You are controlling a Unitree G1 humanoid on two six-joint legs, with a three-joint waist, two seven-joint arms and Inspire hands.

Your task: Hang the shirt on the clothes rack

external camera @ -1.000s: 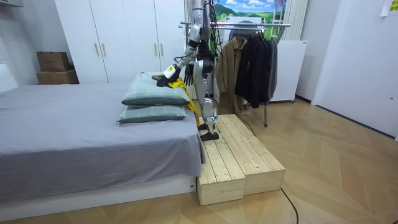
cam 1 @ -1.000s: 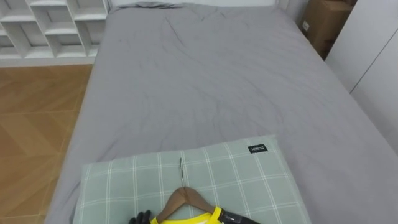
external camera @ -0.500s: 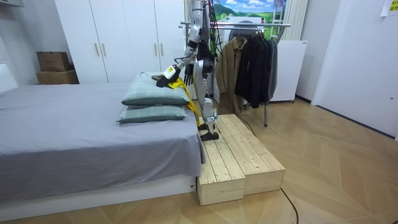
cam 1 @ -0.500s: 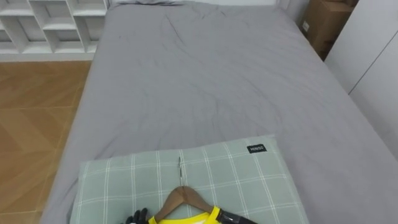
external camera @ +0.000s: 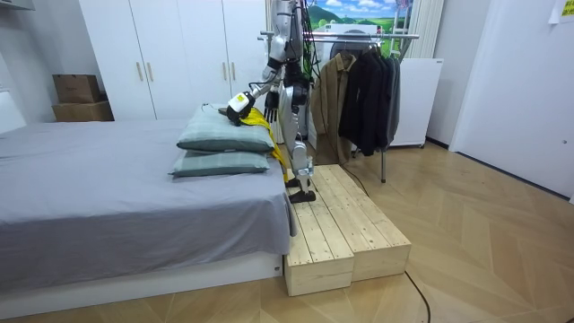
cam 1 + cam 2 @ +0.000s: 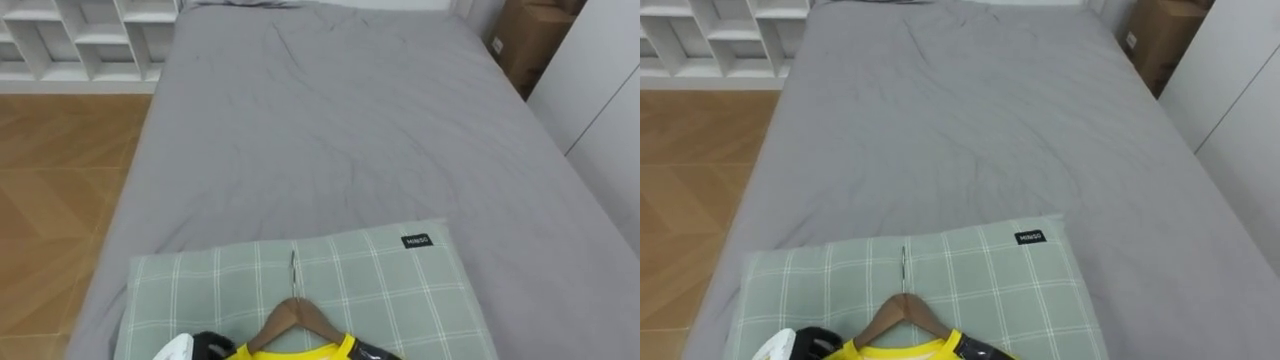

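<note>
Reading bottom edge first: left hand (image 6: 212, 347) just left of wooden hanger (image 6: 296, 312), right hand (image 6: 376, 353) out of view; I cannot tell either grip. Hanger carries yellow garment (image 6: 290, 353), shoulders crosswise to me, over plaid pillow (image 6: 400, 290); hook (image 6: 293, 268) points away up bed (image 6: 350, 130).

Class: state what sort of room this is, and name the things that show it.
Most likely a bedroom: a wide bed under a grey sheet, a green checked pillow, and a metal rail hung with dark coats.

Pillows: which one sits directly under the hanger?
The upper checked pillow, stacked atop the lower pillow; the wooden hanger carrying the yellow garment is directly over it.
</note>
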